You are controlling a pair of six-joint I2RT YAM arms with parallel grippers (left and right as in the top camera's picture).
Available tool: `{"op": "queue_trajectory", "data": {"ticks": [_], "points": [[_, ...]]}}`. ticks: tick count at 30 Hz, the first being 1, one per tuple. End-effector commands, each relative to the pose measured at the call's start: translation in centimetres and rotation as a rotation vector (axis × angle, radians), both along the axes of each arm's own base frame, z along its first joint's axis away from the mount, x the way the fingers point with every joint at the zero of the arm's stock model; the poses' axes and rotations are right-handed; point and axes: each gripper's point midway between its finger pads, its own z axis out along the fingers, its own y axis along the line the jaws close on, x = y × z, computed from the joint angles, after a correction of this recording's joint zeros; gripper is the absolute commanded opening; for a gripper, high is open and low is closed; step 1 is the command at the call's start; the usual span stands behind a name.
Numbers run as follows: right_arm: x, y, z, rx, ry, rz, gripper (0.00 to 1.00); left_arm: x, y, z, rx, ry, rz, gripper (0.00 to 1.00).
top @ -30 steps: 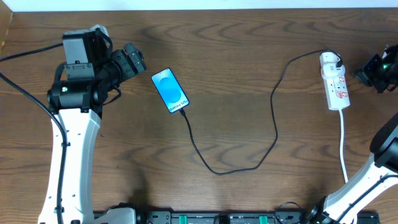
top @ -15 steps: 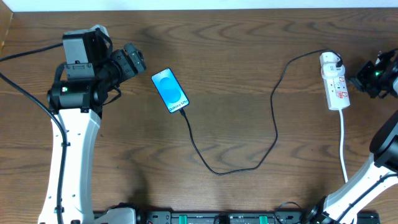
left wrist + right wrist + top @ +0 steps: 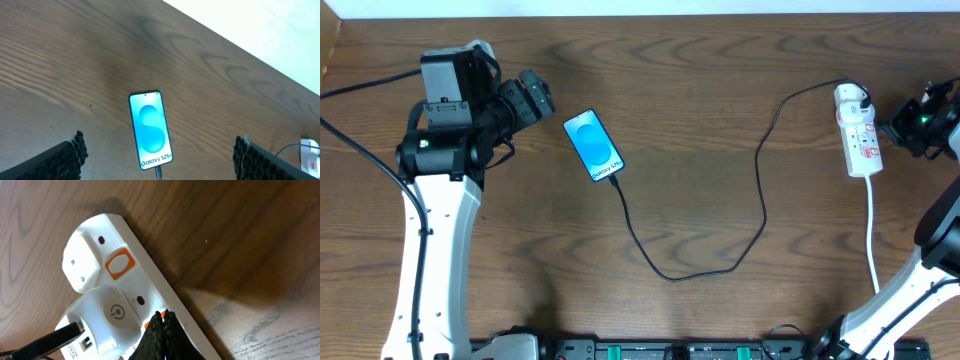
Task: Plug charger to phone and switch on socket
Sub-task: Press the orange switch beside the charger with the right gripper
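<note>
The phone (image 3: 593, 145) lies face up left of centre, blue screen lit; it also shows in the left wrist view (image 3: 150, 130). The black charger cable (image 3: 740, 250) has its tip in the phone's lower end and runs in a loop to a white plug adapter (image 3: 851, 98) on the socket (image 3: 860, 140). My left gripper (image 3: 157, 160) is open and empty, above the table just left of the phone. My right gripper (image 3: 162, 317) is shut, its tips on the socket (image 3: 125, 280) by an orange switch, beside the adapter (image 3: 107, 320).
The socket's white cord (image 3: 873, 240) runs toward the front edge. An orange-framed switch (image 3: 120, 264) sits at the socket's end. The table's far edge (image 3: 650, 12) meets a white wall. Bare wood lies between phone and socket.
My right gripper has moved left toward the socket and now sits at its right side. The left arm, phone and cable have not moved.
</note>
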Motion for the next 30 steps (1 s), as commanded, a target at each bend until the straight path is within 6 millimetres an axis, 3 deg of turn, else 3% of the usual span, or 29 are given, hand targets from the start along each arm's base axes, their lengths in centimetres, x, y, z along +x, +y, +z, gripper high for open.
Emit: {"op": "queue_trajectory", "data": {"ticks": [1, 30], "points": [[0.2, 1.1, -0.7, 0.006, -0.002, 0.04, 0.01, -0.1, 0.4, 0.1, 0.019, -0.005, 0.005, 0.95], [0.2, 3.1, -1.9, -0.013, 0.021, 0.076, 0.01, -0.1, 0.4, 0.1, 0.019, -0.005, 0.005, 0.95]]}}
